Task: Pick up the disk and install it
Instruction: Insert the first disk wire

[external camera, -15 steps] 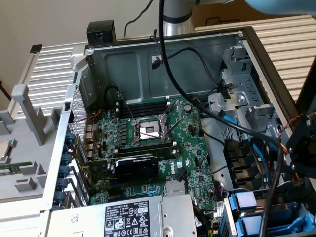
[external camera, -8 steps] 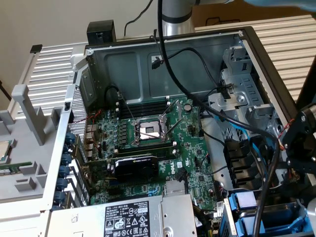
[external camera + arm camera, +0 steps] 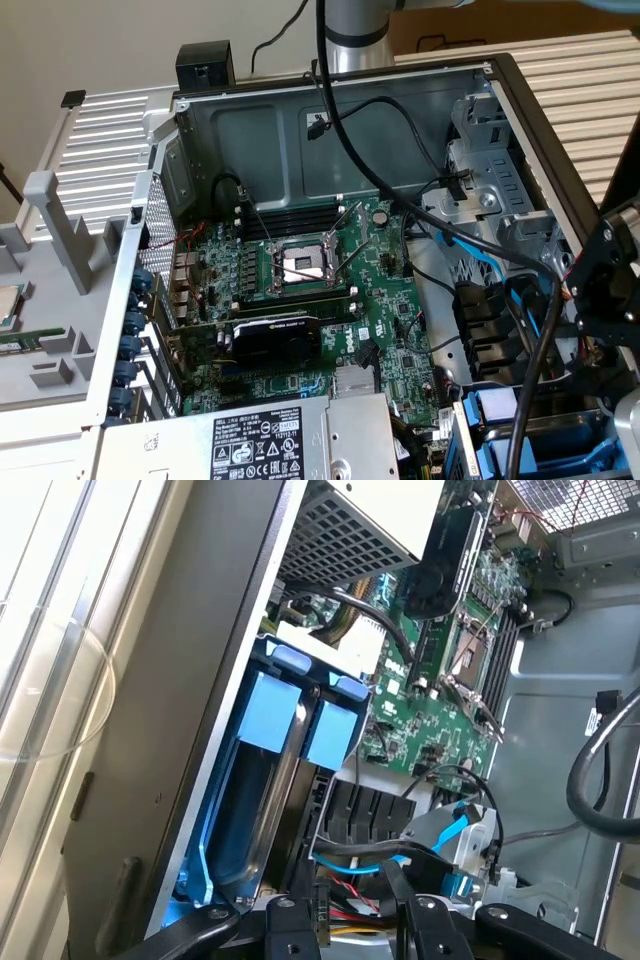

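Note:
The disk (image 3: 252,805) stands edge-on in the drive bay of the open computer case, a thin silver edge framed by its bright blue carrier, with blue tabs at its end. In the exterior view the blue carriers (image 3: 497,412) sit in the bay at the case's lower right corner. My gripper (image 3: 355,935) hovers just off the bay with its black fingers (image 3: 290,930) apart. Only cables show in the gap and nothing is held. In the exterior view the gripper's black linkage (image 3: 600,285) hangs at the right edge, above the bay.
The motherboard (image 3: 300,300) with its open processor socket and a black card fills the case floor. The grey power supply box (image 3: 270,440) lies at the front. A thick black cable (image 3: 400,200) runs from the arm across the case. Blue and black data cables (image 3: 440,835) loop beside the bay.

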Available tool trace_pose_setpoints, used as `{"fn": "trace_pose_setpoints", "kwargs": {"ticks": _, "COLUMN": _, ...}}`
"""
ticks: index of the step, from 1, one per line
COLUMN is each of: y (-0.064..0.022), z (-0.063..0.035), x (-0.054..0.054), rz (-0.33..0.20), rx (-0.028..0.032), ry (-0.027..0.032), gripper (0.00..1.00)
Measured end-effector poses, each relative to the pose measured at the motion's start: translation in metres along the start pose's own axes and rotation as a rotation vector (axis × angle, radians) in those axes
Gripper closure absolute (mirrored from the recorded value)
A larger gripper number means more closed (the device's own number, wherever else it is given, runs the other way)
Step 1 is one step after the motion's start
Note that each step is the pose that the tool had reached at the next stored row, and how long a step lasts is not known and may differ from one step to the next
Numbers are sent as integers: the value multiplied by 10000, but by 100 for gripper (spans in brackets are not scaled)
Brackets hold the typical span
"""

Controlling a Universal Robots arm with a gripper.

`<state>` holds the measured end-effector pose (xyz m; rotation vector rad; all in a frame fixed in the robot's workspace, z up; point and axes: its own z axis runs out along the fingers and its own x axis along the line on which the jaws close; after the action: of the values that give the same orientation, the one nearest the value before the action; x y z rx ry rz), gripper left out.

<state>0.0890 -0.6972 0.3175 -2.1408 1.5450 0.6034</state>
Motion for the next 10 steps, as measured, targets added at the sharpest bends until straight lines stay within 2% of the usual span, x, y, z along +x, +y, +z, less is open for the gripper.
{"fn": "trace_pose_setpoints", "kwargs": {"ticks": 10, "y": -9, "z": 10, "x": 4, "rz": -1, "rx": 1, "ry": -4, "gripper": 62}}
